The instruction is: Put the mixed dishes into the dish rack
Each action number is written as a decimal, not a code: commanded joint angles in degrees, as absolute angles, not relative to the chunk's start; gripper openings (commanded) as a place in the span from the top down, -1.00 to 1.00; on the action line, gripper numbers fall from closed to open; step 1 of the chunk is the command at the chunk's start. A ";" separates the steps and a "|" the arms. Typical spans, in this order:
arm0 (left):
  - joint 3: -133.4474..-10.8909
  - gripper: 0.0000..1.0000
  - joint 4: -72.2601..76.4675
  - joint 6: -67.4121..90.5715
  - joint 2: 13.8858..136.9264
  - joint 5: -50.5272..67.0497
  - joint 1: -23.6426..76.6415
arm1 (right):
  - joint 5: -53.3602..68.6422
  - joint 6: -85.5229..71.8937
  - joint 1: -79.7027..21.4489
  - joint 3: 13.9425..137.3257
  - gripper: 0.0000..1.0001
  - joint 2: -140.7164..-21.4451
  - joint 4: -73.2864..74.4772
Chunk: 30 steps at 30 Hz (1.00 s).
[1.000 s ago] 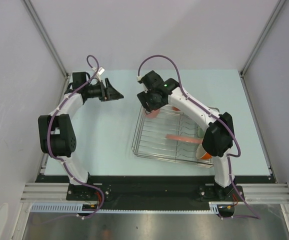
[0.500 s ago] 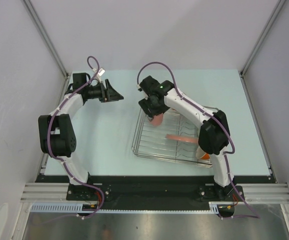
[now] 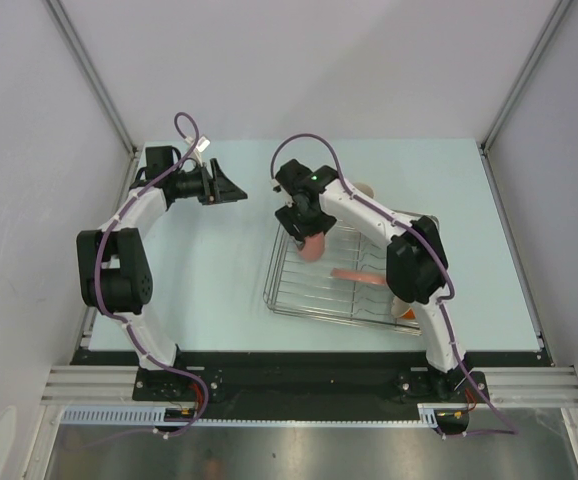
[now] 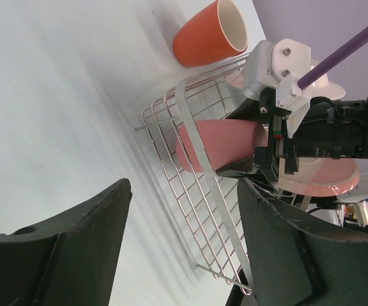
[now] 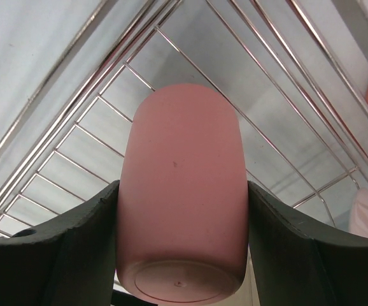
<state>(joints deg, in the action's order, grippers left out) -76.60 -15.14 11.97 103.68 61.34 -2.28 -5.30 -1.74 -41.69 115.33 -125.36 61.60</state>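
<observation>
Tumbler (image 5: 181,191): we count one; long axis along the fingers (image 5: 76,248), base toward the wrist.
Right gripper (image 5: 182,188): grasping the tumbler.
Left gripper (image 4: 184,188): released.
Rack (image 5: 76,137): one.

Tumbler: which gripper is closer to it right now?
Right. The right gripper is shut on the tumbler at the rack's far left corner. The left gripper hangs open over the table to the rack's left, well apart from the tumbler.
</observation>
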 commanded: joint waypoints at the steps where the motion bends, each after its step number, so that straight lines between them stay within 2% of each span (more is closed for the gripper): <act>1: -76.29 -0.46 -13.01 11.95 101.08 61.96 -2.55 | -5.45 -0.62 -41.40 118.74 0.96 -126.65 60.82; 3: -76.29 -0.45 -12.66 12.30 100.99 61.88 -2.55 | -5.62 -0.70 -41.40 119.18 0.44 -127.26 60.47; 7: -76.46 -0.45 -13.01 12.22 101.07 61.96 -2.46 | -6.41 -0.44 -41.48 120.23 -0.20 -128.06 60.29; 8: -76.38 -0.45 -13.01 12.22 100.99 62.05 -2.63 | -6.50 -0.35 -41.48 120.32 -0.98 -128.32 60.38; 30: -76.20 -0.43 -13.10 11.95 100.81 62.58 -2.46 | -12.48 -0.18 -42.01 123.31 -0.99 -119.89 61.52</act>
